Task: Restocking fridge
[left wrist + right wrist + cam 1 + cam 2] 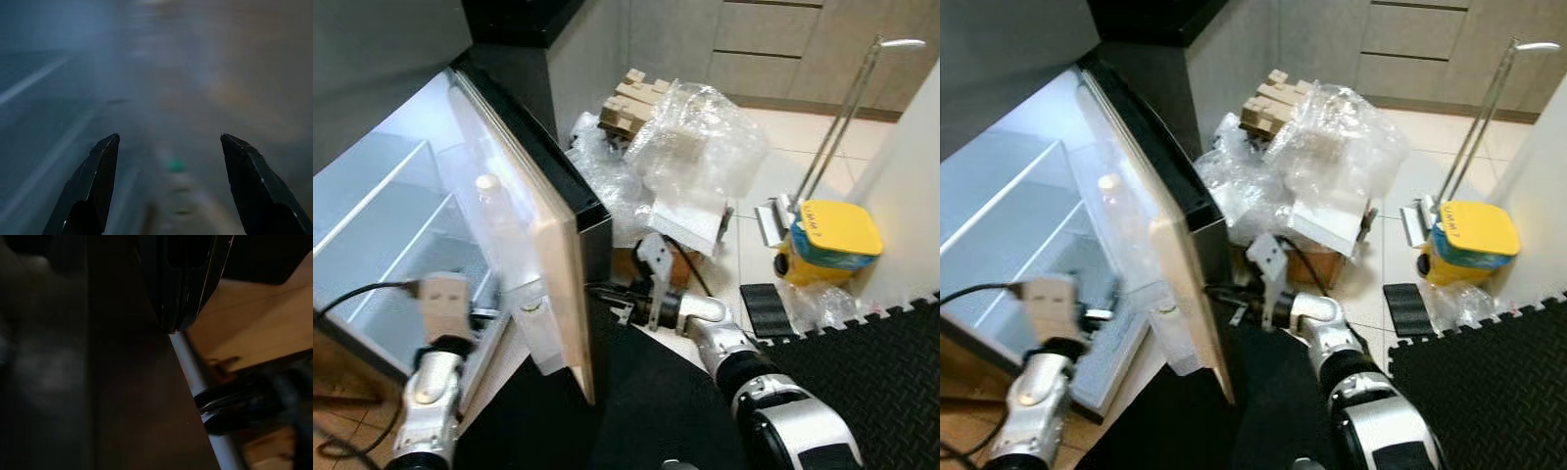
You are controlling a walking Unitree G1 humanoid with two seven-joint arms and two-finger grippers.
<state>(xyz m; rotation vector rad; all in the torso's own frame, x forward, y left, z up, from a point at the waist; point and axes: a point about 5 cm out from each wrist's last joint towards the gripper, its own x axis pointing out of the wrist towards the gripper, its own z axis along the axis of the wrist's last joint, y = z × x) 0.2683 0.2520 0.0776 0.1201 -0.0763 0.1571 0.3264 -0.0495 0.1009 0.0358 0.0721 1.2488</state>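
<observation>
While fridge [372, 225] stands open with door [533, 245] swung out and bottle [489, 201] in its rack, left hand [166, 186] spread empty inside fridge, right hand [607, 294] just beside door's outer edge, grip impossible to tell, plastic wrap [695, 147] behind door.

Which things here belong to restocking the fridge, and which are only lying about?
For the job:
fridge door, open
fridge shelves
bottle in the door rack
left gripper, fingers apart
right gripper by the door

Lying about:
plastic wrap
cardboard pieces
yellow mop bucket
</observation>
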